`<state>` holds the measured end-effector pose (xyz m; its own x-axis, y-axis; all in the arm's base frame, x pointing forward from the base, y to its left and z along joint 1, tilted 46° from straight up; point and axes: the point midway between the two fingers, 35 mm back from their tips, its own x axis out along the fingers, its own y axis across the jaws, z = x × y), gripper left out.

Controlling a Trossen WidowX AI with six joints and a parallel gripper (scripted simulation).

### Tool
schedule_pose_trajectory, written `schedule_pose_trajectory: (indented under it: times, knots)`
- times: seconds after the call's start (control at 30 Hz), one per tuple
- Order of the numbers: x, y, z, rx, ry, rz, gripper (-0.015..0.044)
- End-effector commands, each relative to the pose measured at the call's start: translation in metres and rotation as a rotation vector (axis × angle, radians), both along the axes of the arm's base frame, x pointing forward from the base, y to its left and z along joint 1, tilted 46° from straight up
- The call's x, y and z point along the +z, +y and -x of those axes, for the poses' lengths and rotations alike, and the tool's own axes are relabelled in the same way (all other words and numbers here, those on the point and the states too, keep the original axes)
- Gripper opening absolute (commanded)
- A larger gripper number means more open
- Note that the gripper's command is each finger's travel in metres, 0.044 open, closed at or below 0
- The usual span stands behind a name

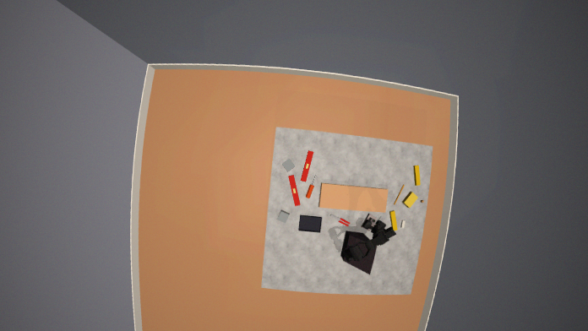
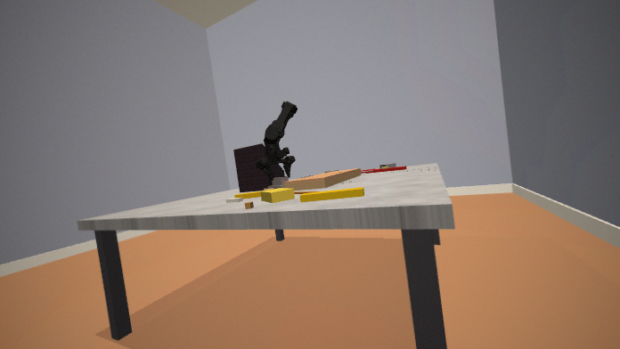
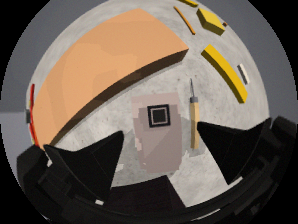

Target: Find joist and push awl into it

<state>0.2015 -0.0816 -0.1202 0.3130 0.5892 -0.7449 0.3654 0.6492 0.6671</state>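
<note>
The stud finder (image 3: 172, 145) (image 2: 280, 182), a pinkish-grey block with a dark square screen, lies on the table beside the floor panel (image 1: 338, 197) (image 2: 322, 179) (image 3: 110, 60). My gripper (image 3: 161, 130) (image 2: 280, 174) is open and empty, pointing down above the stud finder, with one finger to each side. The awl (image 3: 195, 122), with a wooden handle and thin spike, lies just right of the stud finder in the wrist view, close to the right fingertip. The dark tray (image 1: 310, 224) is left of the arm in the top view. The joist is hidden.
Red-handled pliers (image 1: 344, 221) lie between tray and arm. Two red levels (image 1: 308, 160) (image 1: 292, 183) and an orange screwdriver (image 1: 310, 191) lie left of the panel. Yellow blocks (image 1: 416, 175) (image 1: 410, 199) (image 3: 225, 72), a thin orange stick (image 1: 399, 194) and a white piece (image 1: 403, 224) lie right.
</note>
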Motion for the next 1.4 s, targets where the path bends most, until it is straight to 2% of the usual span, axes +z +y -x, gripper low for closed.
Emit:
schedule_pose_trajectory:
  times: [0.0, 0.4, 0.53, 1.37]
  knots:
    - [-0.005, 0.008, 0.001, -0.006, 0.004, -0.009, 0.0440]
    - [-0.016, 0.020, 0.001, -0.005, 0.003, -0.011, 0.0440]
    - [-0.016, 0.020, 0.001, -0.005, 0.003, -0.011, 0.0335]
    - [-0.016, 0.020, 0.001, -0.005, 0.003, -0.011, 0.0168]
